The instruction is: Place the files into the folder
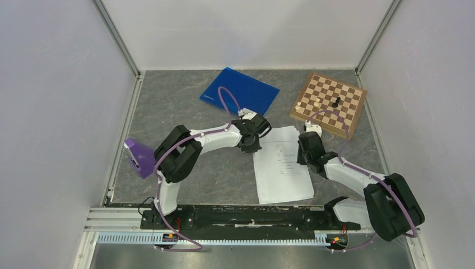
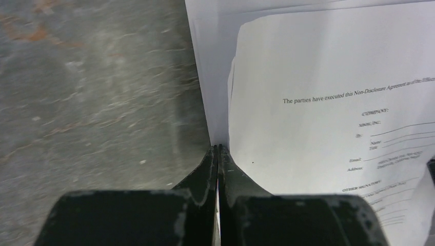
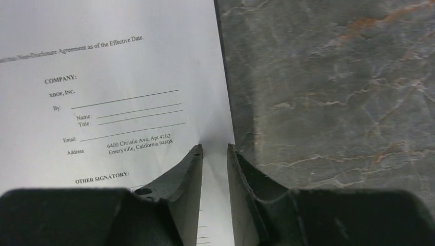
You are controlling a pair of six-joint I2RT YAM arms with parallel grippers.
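Papers (image 1: 282, 165) lie flat on the surface (image 1: 224, 179), long axis running near to far. Left fingers (image 2: 205, 174) are pinched on their left edge, and right fingers (image 3: 187, 174) stand slightly apart, astride the right edge.

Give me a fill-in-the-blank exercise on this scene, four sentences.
The folder is ____ in colour.
The left gripper is ____ on the files.
The right gripper is ____, at the files' edge.
The chessboard lies to the folder's ____.
Missing words: blue; shut; open; right.
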